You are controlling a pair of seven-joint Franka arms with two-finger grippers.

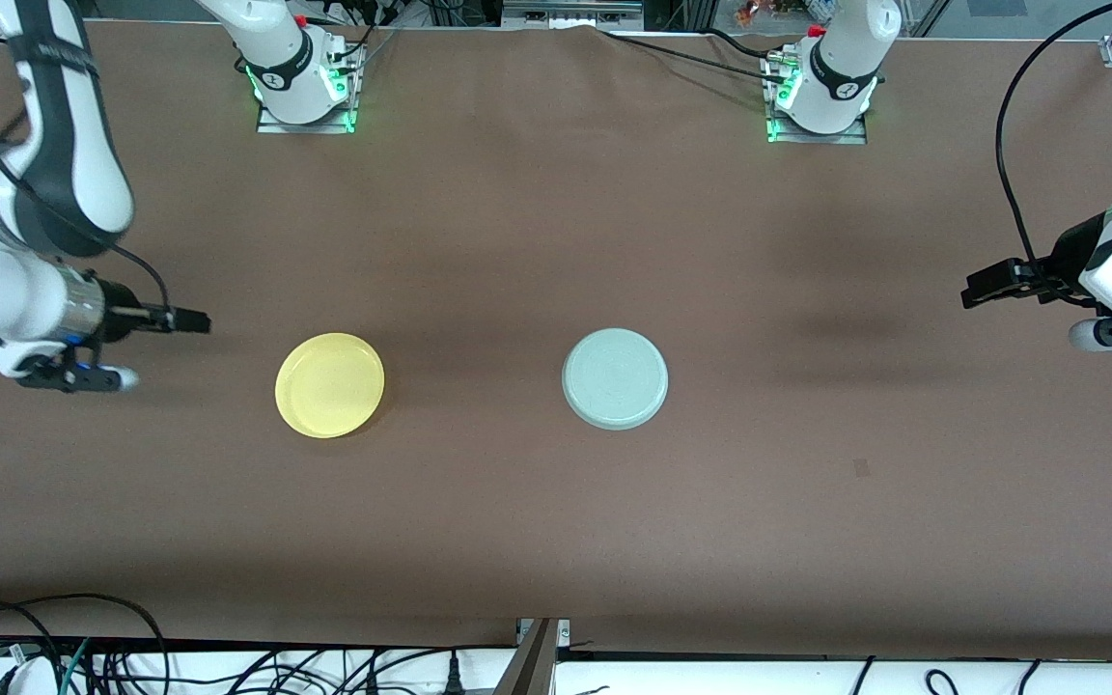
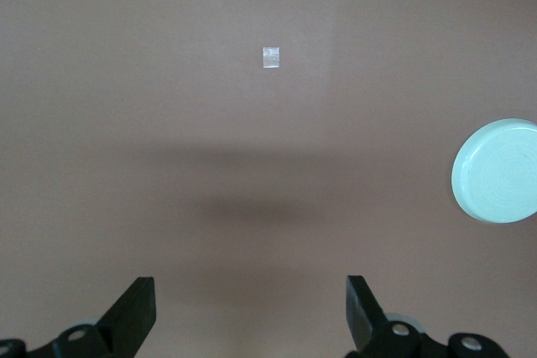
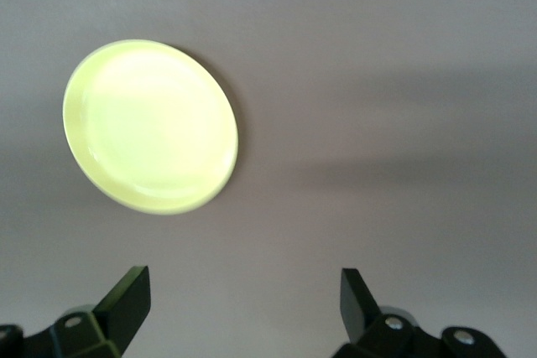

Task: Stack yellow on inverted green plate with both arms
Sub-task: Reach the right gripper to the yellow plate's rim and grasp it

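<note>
While both arms are held out at the table's two ends, nothing is gripped: the right gripper [image 1: 191, 320] is seen over bare cloth at the right arm's end, its fingers [image 3: 126, 299] spread wide and empty, and the left gripper [image 1: 986, 283] is poised over the left arm's end, jaws likewise parted around nothing. Each arm is cut off by the front view's edge. On the brown table [image 1: 556, 521], the yellow plate [image 1: 329, 384] is found rim up toward the right arm's end, and the green plate [image 1: 615, 377] is laid upside down, base ring showing, well apart from it near the middle. A small pale square [image 2: 271, 57] is made out on the cloth, though what it is cannot be told.
</note>
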